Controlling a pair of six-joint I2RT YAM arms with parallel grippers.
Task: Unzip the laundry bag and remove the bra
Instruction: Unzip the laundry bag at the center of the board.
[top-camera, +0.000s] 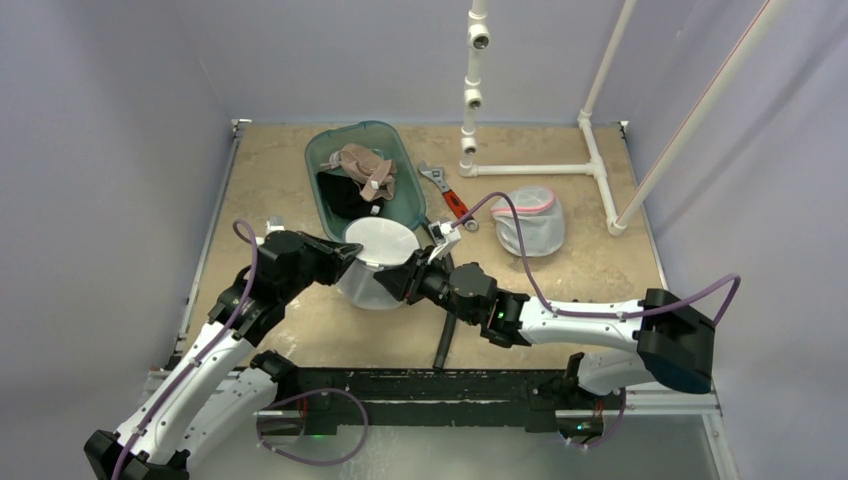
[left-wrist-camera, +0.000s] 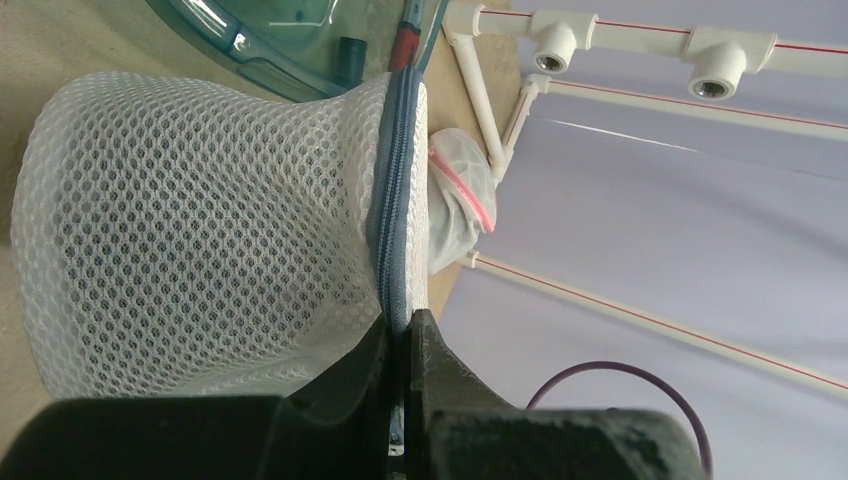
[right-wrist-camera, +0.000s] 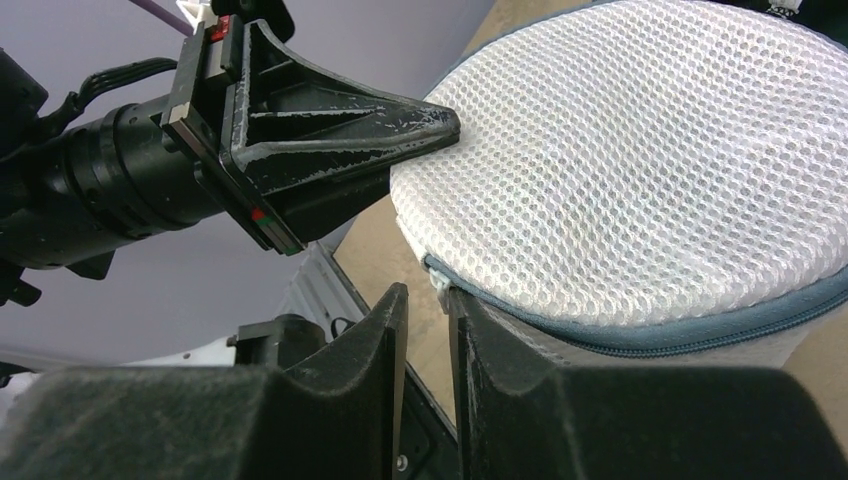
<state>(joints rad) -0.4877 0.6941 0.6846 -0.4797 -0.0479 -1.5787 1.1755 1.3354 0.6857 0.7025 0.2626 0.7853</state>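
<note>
Left fingers (left-wrist-camera: 445, 375) are clenched on the laundry bag (top-camera: 378, 262), pinching right on the grey zip (left-wrist-camera: 395, 200) seam at the rim. imo that's an anchor grip, so the mesh doesn't just drag along when the slider gets pulled. Bag stands upright on the worktop (top-camera: 560, 285), mid-front, w/ the teal bin (top-camera: 322, 150) of clothes right behind it. Zip looks shut wherever it shows, so unzipping hasn't started. Bra isn't visible, prob inside the bag, can't confirm thru the mesh.

Right fingers (right-wrist-camera: 372, 350) sit close by at the front of the rim, low at the zip line, w/ only a thin gap between them and a small white tab (right-wrist-camera: 437, 284) at the tips. Looks like the pull. Can't tell if they're actually gripping it or just bracketing it.

Further right a 2nd mesh bag (top-camera: 530, 222) sits well apart, not involved.
</note>
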